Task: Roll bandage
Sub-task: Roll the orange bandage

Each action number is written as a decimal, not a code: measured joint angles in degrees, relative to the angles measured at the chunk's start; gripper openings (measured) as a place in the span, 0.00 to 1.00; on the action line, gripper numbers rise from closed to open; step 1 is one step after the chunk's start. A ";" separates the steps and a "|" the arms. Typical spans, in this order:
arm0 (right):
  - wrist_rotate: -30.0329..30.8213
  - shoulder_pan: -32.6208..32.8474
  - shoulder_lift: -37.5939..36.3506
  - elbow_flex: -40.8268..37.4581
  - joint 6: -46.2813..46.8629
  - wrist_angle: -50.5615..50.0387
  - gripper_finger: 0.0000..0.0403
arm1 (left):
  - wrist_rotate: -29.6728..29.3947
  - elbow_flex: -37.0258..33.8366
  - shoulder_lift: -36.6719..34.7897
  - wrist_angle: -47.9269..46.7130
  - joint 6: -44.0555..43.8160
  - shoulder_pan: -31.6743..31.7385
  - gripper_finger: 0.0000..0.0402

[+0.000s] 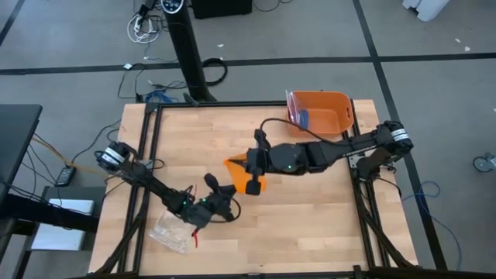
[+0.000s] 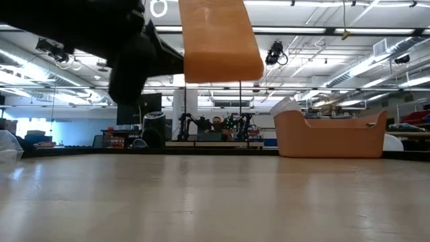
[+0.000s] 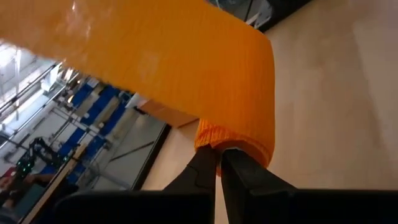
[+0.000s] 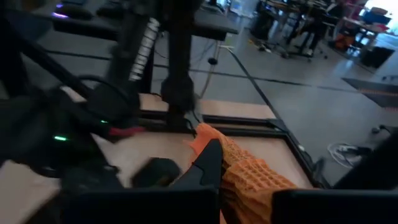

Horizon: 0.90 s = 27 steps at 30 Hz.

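Mid-roll. My left gripper (image 3: 219, 163) is pinched down on one end of the bandage (image 1: 246, 173); the left wrist view shows the fingertips nearly touching with the orange cloth clamped between them and the strip curving up and away from the pinch. My right gripper (image 1: 253, 167) holds the other end near table centre; in its wrist view a dark finger (image 4: 205, 163) presses against bunched orange knit, so I read it as clamped on the cloth, though the second finger is not clearly visible there.

From above, the bandage sits at table centre, off the wood: the low view shows the strip hanging in the air with bare table (image 1: 310, 209) beneath. The left gripper is at about 7 o'clock from it, the right arm comes in from 2 o'clock.

Judgement: the roll is barely started; most of the strip looks flat, only a small curl at the left pinch. Next move calls for turning the left wrist to wind cloth on while the right keeps the strip taut. Risk: slack lets the wrap go loose or skewed.

Orange bin (image 1: 322, 112) at 1 o'clock, clear bag (image 1: 170, 232) at 7 o'clock. White lettering runs down a black upright in the right wrist view.
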 joint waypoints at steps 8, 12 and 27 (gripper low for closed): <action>-1.71 -4.66 0.00 0.04 -0.86 -2.59 0.00 | -7.23 0.38 0.04 2.79 3.02 -5.86 0.03; -6.66 -7.61 0.00 0.04 -0.89 -3.51 0.00 | -7.62 0.38 0.04 7.75 6.67 -8.22 0.03; -23.06 -13.55 0.07 0.00 3.29 -12.48 0.00 | -8.49 10.61 0.04 11.66 27.13 -12.61 0.03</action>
